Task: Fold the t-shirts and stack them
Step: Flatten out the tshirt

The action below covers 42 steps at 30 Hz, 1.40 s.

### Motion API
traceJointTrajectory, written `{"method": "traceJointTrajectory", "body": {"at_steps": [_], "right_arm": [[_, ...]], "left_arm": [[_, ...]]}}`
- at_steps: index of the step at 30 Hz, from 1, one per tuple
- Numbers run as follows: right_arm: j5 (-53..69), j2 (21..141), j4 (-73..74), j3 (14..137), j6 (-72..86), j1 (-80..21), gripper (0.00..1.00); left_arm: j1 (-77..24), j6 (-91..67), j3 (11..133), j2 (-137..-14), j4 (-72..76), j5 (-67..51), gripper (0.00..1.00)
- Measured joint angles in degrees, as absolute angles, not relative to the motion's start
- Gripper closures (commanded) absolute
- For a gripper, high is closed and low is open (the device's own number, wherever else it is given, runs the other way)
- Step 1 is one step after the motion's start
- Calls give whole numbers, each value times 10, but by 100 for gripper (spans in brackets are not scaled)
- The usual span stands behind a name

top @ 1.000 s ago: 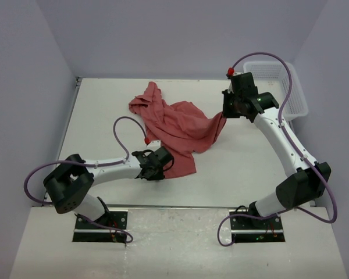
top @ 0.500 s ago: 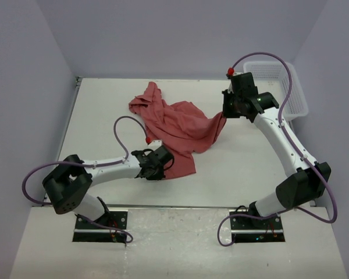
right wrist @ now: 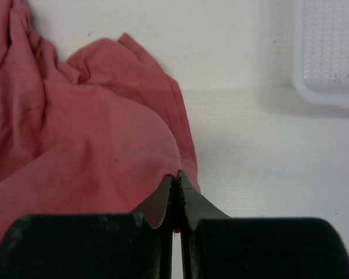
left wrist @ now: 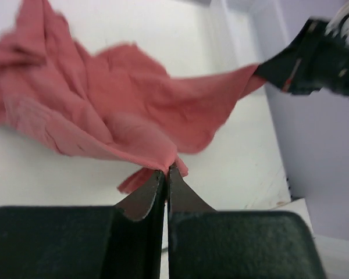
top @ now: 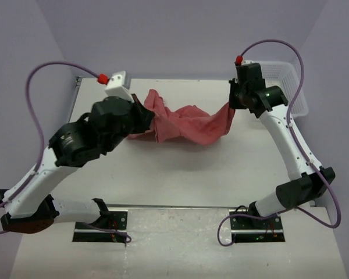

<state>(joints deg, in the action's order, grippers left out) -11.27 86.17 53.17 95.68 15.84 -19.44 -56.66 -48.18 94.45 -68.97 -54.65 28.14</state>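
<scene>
One brick-red t-shirt (top: 189, 125) hangs stretched and crumpled between my two grippers, its lower folds resting on the white table (top: 180, 174). The left gripper (top: 145, 118) is raised at the shirt's left end; in the left wrist view its jaws (left wrist: 167, 168) are pressed shut on a fold of the t-shirt (left wrist: 134, 110). The right gripper (top: 231, 107) holds the right end. In the right wrist view it (right wrist: 176, 173) is shut on the edge of the t-shirt (right wrist: 87, 145). The left wrist view also catches the right gripper (left wrist: 302, 58) at the cloth's far corner.
A white mesh basket (top: 286, 81) stands at the back right of the table, its corner (right wrist: 331, 52) close to the right gripper. Grey walls close in the table at the back and both sides.
The left gripper closed on the shirt's near edge, then the arm swung up with it. The right gripper rose slightly. The shirt now spans between them.
</scene>
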Motion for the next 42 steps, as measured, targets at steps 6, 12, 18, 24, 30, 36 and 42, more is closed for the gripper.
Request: {"method": "traceJointTrajectory", "body": {"at_steps": [6, 12, 18, 24, 30, 36, 42], "right_arm": [[-144, 858, 553, 1087, 138, -194, 100], [-169, 823, 555, 1205, 89, -194, 100], [-163, 775, 546, 1243, 48, -194, 100], [-133, 732, 545, 1250, 18, -223, 100], [-123, 709, 553, 1327, -10, -285, 100], [-100, 644, 551, 1352, -12, -289, 100], [-61, 591, 552, 1348, -9, -289, 100]], "left_arm": [[-566, -368, 1162, -698, -591, 374, 100], [-566, -218, 1334, -730, -559, 449, 100], [-567, -72, 1367, -722, -456, 480, 100], [-567, 16, 1382, -707, -369, 430, 100], [-566, 47, 1387, -686, -314, 342, 100], [-567, 44, 1386, -672, -286, 234, 100], [-566, 11, 1375, -657, -272, 145, 100]]}}
